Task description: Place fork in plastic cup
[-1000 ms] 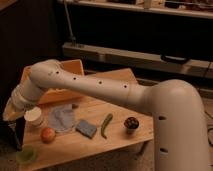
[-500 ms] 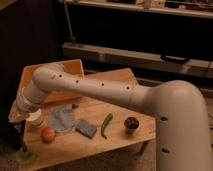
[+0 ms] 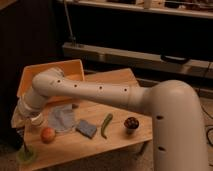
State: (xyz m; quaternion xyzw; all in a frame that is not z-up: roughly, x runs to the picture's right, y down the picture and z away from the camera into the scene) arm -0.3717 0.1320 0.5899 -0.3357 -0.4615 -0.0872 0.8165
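The smooth white arm (image 3: 100, 92) reaches from the bulky rounded body at the right across a pale wooden table (image 3: 120, 142) to its left end. The gripper (image 3: 19, 122) hangs there over the table's left edge, its fingers closed; what they pinch cannot be made out. Below it, at the near left corner, a thin dark stick, seemingly the fork (image 3: 23, 147), stands in a greenish translucent cup (image 3: 25, 156). Just right of that lies a round orange fruit (image 3: 48, 134). Further right are a crumpled bluish cloth (image 3: 62, 119), a flat blue sponge (image 3: 86, 129), a curved green pepper (image 3: 106, 125) and a small dark bowl (image 3: 131, 123). An orange tray (image 3: 50, 70) sits at the far left.
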